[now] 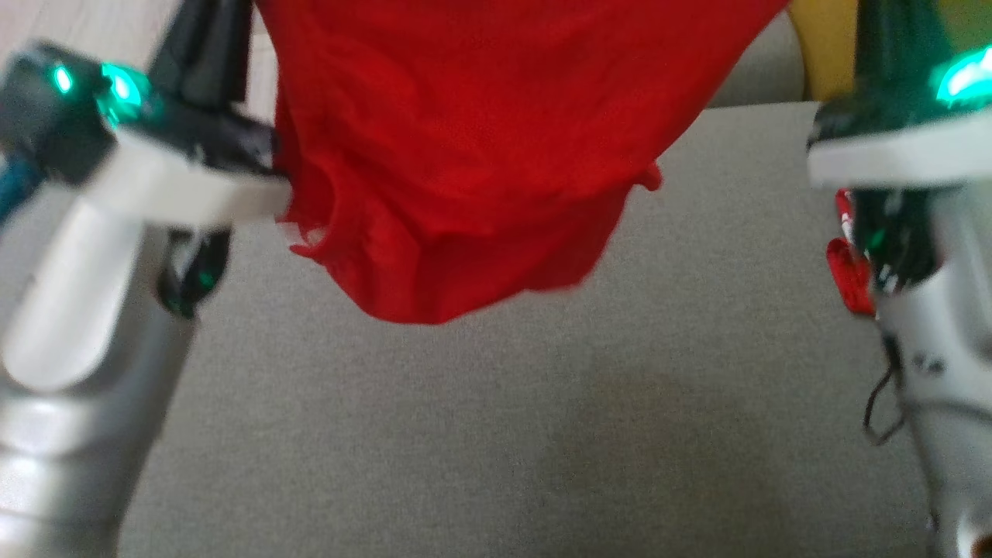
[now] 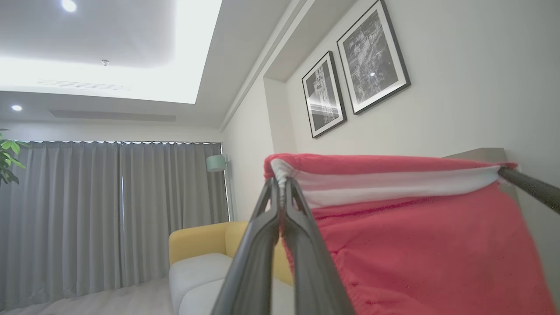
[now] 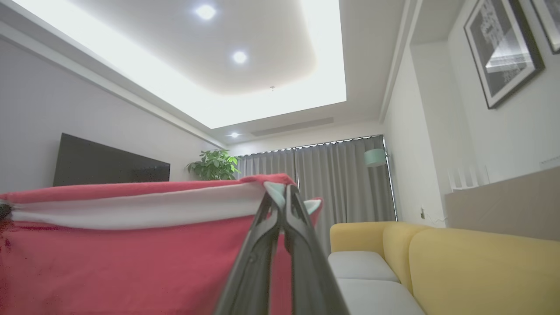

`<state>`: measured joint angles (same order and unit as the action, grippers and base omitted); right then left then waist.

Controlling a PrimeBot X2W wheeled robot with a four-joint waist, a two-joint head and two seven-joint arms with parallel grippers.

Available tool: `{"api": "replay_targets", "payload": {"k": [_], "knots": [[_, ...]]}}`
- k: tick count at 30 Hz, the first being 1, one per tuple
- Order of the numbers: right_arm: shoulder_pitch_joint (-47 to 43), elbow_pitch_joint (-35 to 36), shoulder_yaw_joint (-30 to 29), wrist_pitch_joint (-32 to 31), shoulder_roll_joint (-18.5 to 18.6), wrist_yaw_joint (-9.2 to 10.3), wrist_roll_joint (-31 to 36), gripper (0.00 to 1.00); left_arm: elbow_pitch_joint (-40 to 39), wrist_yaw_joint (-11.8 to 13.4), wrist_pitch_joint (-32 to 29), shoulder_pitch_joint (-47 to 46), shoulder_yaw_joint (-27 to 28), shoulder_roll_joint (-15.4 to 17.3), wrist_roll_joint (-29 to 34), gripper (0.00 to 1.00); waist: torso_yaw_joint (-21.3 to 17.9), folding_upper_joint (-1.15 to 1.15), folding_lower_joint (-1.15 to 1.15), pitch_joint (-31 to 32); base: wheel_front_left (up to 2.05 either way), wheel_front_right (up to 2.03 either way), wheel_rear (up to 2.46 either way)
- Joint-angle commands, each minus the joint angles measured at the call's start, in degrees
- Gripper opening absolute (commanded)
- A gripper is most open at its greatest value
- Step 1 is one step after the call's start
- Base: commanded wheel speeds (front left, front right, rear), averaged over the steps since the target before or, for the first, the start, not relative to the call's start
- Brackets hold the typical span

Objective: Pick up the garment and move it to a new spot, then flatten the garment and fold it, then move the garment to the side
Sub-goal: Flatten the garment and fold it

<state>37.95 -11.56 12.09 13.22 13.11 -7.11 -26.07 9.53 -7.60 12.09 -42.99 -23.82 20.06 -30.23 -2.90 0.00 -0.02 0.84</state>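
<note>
Dark left pincer (image 2: 280,186) clenched on red garment (image 2: 415,245) corner, right pincer (image 3: 282,194) clenched on opposite corner, hem taut between

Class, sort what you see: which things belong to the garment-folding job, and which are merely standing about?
Job: red garment, left gripper, right gripper, both shut on its white-banded edge.
Standing about: yellow sofa, framed pictures, curtains, plant, television.

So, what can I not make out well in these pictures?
- Head view: the top of the red garment is cut off by the upper edge.
- Head view: a small red thing beside the right forearm is blurred and partly hidden by it.
- Garment type: cannot tell.
</note>
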Motion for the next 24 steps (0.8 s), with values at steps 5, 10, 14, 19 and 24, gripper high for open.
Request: {"api": "replay_targets", "payload": {"k": [5,10,14,19,24], "knots": [[10.53,-3.47,3.35,-2.74,-0.49,-0.37,-0.76,0.0,5.11,0.11,-3.39,-8.82,1.27,1.41,-1.02,0.0,-0.49,0.0,0.02,-5.06,0.0,0.0,0.0],[20.66,-14.63,3.42,-0.43,-2.81,-0.37,2.16,0.0,14.46,2.11,0.29,-15.56,1.15,-0.86,2.14,0.0,-0.81,0.0,0.02,-10.34,0.0,0.0,0.0],[27.44,-20.68,-0.22,1.52,-4.77,-0.37,5.37,0.0,18.24,3.87,2.75,-19.82,4.66,-3.85,2.99,0.0,-0.7,0.0,0.02,-12.27,0.0,0.0,0.0],[25.96,-21.41,-2.41,1.74,-5.93,-0.37,6.17,0.0,17.99,2.28,2.87,-16.19,7.37,-6.26,3.52,0.0,-0.47,0.0,0.02,-11.63,0.0,0.0,0.0],[12.18,-21.08,-3.3,1.76,-6.16,-0.37,3.12,0.0,19.64,0.81,2.89,-2.07,9.92,-9.36,3.13,0.0,-0.38,0.0,0.02,-9.2,0.0,0.0,0.0]]}}
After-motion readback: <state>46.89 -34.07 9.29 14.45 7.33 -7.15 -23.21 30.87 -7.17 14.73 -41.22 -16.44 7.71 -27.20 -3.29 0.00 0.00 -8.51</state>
